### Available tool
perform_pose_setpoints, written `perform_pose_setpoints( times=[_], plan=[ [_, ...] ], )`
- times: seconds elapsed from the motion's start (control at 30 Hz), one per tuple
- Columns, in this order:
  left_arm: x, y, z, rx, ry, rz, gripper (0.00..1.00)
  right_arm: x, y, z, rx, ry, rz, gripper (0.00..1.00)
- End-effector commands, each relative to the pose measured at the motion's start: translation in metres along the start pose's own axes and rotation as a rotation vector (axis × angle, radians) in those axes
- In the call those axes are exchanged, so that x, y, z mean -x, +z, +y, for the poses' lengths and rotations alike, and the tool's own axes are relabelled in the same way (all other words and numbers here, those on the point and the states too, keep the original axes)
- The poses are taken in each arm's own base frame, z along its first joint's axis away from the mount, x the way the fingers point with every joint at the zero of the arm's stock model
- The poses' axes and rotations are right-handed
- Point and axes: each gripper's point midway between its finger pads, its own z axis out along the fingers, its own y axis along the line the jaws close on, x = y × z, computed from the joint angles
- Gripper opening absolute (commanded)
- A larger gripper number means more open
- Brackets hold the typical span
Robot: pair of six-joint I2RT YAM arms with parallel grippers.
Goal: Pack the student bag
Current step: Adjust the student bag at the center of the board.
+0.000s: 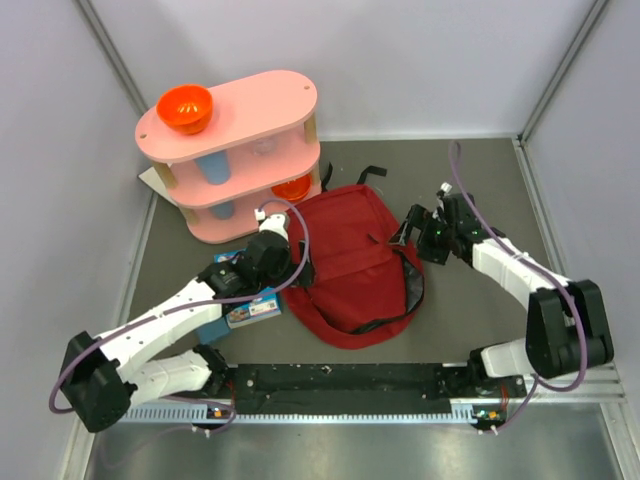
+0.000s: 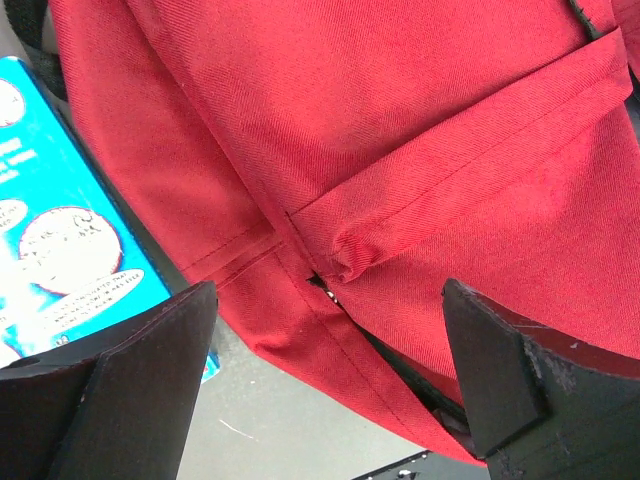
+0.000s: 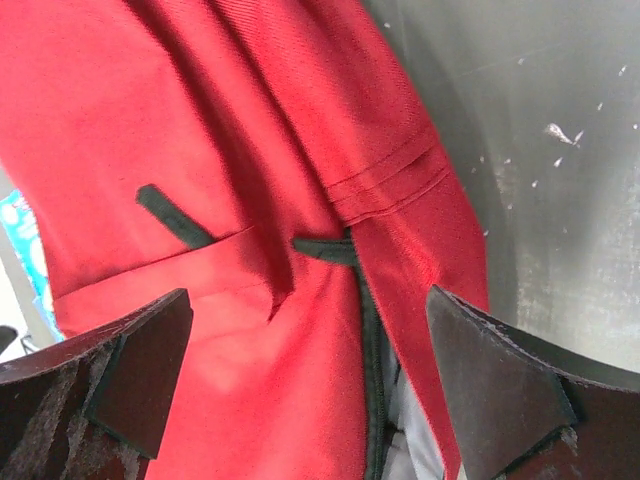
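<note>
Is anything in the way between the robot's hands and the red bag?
No, nothing visible. The left gripper and the right gripper both hang open right over the student bag, with its red fabric between their fingers. The blue book lies beside the bag, not in between.

Grey tabletop (image 1: 480, 180), white walls (image 1: 400, 60), pink shelf (image 1: 255, 100)

Nothing can be read for certain. In the left wrist view, the blue book (image 2: 70, 250) has lines of dark print inside white rounded patches on its cover. The letters are too small and blurred to make out. In the top view its cover print shows only as specks.
</note>
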Motion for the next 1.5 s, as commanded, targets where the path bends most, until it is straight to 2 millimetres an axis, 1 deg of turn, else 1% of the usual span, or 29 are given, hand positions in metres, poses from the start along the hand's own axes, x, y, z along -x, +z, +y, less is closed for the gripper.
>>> perform_pose_setpoints(
  times=[0.0, 0.2, 0.33, 0.37, 0.43, 0.57, 0.67, 0.7, 0.73, 0.77, 0.8, 0.83, 0.9, 0.93, 0.97, 1.0, 1.07, 1.1, 1.13, 1.17, 1.2, 1.23, 1.27, 1.3, 1.33, 1.37, 1.4, 1.43, 1.47],
  plan=[
    [-0.001, 0.009, -0.005, -0.017, -0.065, 0.004, 0.99, 0.015, 0.012, -0.006, -0.04, -0.036, -0.015, 0.99],
    [-0.029, 0.026, 0.005, 0.007, -0.09, 0.085, 0.99, 0.008, 0.017, -0.035, -0.154, -0.039, -0.017, 0.99],
    [-0.043, 0.034, 0.004, 0.019, -0.071, 0.17, 0.99, -0.007, 0.023, -0.048, -0.197, -0.03, 0.048, 0.99],
    [-0.041, 0.035, 0.003, 0.027, -0.062, 0.177, 0.99, -0.011, 0.024, -0.052, -0.205, -0.018, 0.054, 0.99],
    [-0.049, 0.04, 0.011, 0.069, -0.048, 0.208, 0.99, -0.011, 0.027, -0.052, -0.195, -0.009, 0.044, 0.99],
    [-0.059, 0.045, 0.011, 0.066, -0.046, 0.251, 0.99, -0.025, 0.033, -0.047, -0.129, 0.017, 0.083, 0.98],
    [-0.069, 0.05, 0.006, 0.019, -0.055, 0.274, 0.99, -0.03, 0.034, -0.044, -0.095, 0.03, 0.083, 0.9],
    [-0.072, 0.052, 0.004, -0.001, -0.058, 0.278, 0.99, -0.031, 0.034, -0.042, -0.078, 0.031, 0.078, 0.86],
    [-0.069, 0.054, -0.012, -0.088, -0.069, 0.268, 0.97, -0.037, 0.034, -0.042, -0.062, 0.035, 0.094, 0.81],
    [-0.078, 0.055, -0.014, -0.12, -0.066, 0.283, 0.94, -0.037, 0.035, -0.039, -0.044, 0.034, 0.089, 0.75],
    [-0.078, 0.056, -0.019, -0.152, -0.073, 0.281, 0.93, -0.039, 0.034, -0.038, -0.034, 0.038, 0.094, 0.63],
    [-0.077, 0.054, -0.028, -0.201, -0.079, 0.281, 0.93, -0.043, 0.034, -0.039, -0.032, 0.043, 0.101, 0.57],
    [-0.075, 0.055, -0.035, -0.237, -0.07, 0.277, 0.93, -0.041, 0.03, -0.037, -0.022, 0.051, 0.077, 0.46],
    [-0.072, 0.055, -0.036, -0.246, -0.063, 0.27, 0.93, -0.047, 0.028, -0.044, -0.037, 0.057, 0.074, 0.4],
    [-0.067, 0.056, -0.04, -0.261, -0.039, 0.254, 0.93, -0.046, 0.025, -0.043, -0.036, 0.068, 0.053, 0.34],
    [-0.065, 0.058, -0.041, -0.263, -0.024, 0.253, 0.94, -0.048, 0.023, -0.045, -0.044, 0.078, 0.04, 0.19],
    [-0.049, 0.061, -0.049, -0.282, 0.016, 0.213, 0.95, -0.05, 0.012, -0.05, -0.057, 0.108, -0.012, 0.16],
    [-0.048, 0.065, -0.052, -0.289, 0.035, 0.216, 0.95, -0.053, 0.007, -0.053, -0.072, 0.122, -0.025, 0.04],
    [-0.031, 0.067, -0.063, -0.32, 0.071, 0.186, 0.95, -0.053, -0.002, -0.057, -0.08, 0.145, -0.075, 0.0],
    [-0.027, 0.067, -0.072, -0.352, 0.085, 0.198, 0.95, -0.053, -0.007, -0.059, -0.09, 0.154, -0.098, 0.0],
    [-0.033, 0.073, -0.075, -0.357, 0.097, 0.24, 0.95, -0.056, -0.014, -0.065, -0.111, 0.169, -0.118, 0.0],
    [-0.016, 0.074, -0.09, -0.397, 0.12, 0.218, 0.95, -0.053, -0.023, -0.072, -0.138, 0.18, -0.18, 0.0],
    [-0.014, 0.076, -0.097, -0.418, 0.128, 0.225, 0.95, -0.051, -0.029, -0.076, -0.157, 0.184, -0.216, 0.0],
    [-0.019, 0.08, -0.103, -0.447, 0.128, 0.262, 0.94, -0.049, -0.034, -0.081, -0.178, 0.183, -0.247, 0.06],
    [-0.01, 0.081, -0.111, -0.464, 0.129, 0.252, 0.93, -0.048, -0.038, -0.087, -0.199, 0.164, -0.266, 0.09],
    [-0.01, 0.082, -0.112, -0.466, 0.129, 0.254, 0.93, -0.041, -0.044, -0.084, -0.182, 0.147, -0.301, 0.09],
    [-0.007, 0.083, -0.112, -0.458, 0.128, 0.245, 0.93, -0.034, -0.047, -0.086, -0.186, 0.144, -0.318, 0.18],
    [-0.008, 0.082, -0.109, -0.444, 0.123, 0.245, 0.94, -0.029, -0.05, -0.079, -0.164, 0.11, -0.311, 0.31],
    [-0.007, 0.082, -0.106, -0.425, 0.124, 0.24, 0.95, -0.028, -0.049, -0.08, -0.182, 0.104, -0.287, 0.42]
  ],
)
